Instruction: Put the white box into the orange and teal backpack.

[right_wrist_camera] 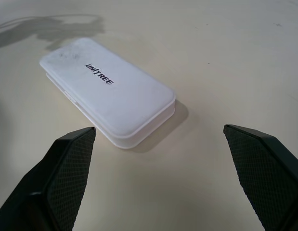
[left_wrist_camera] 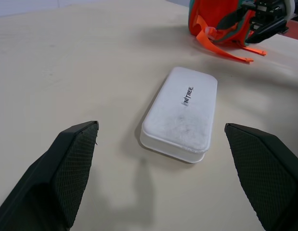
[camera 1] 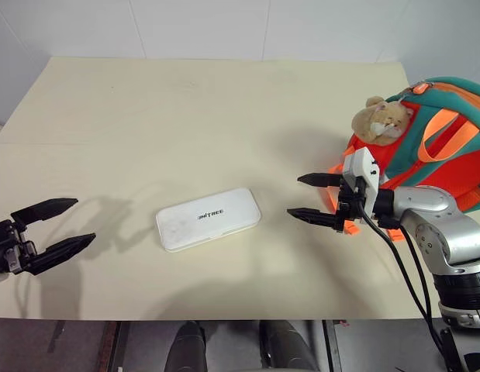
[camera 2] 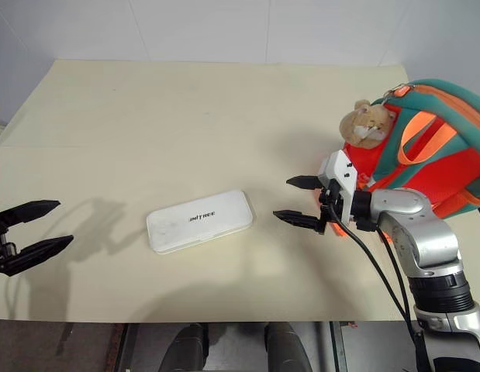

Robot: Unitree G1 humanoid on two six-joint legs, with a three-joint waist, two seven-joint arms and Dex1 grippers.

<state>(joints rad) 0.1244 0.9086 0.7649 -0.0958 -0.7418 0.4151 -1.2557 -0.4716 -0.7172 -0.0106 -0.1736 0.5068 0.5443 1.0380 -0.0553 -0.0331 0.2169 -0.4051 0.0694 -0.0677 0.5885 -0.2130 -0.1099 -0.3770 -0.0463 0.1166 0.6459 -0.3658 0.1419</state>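
The white box (camera 1: 208,218) lies flat on the beige table, near its front edge, with dark "UNITREE" lettering facing up. The orange and teal backpack (camera 1: 437,143) stands at the table's right side, a tan plush bear (camera 1: 380,120) on its front. My right gripper (camera 1: 302,195) hovers open just right of the box, in front of the backpack, fingers pointing at the box (right_wrist_camera: 108,91). My left gripper (camera 1: 75,222) is open at the far left, well apart from the box (left_wrist_camera: 181,113), also pointing toward it. Nothing is between either pair of fingers.
The beige table (camera 1: 185,108) stretches wide behind the box. Loose orange straps (left_wrist_camera: 221,45) of the backpack trail on the tabletop near my right gripper. A white wall (camera 1: 224,27) rises at the back; the table's front edge (camera 1: 224,318) runs close below the box.
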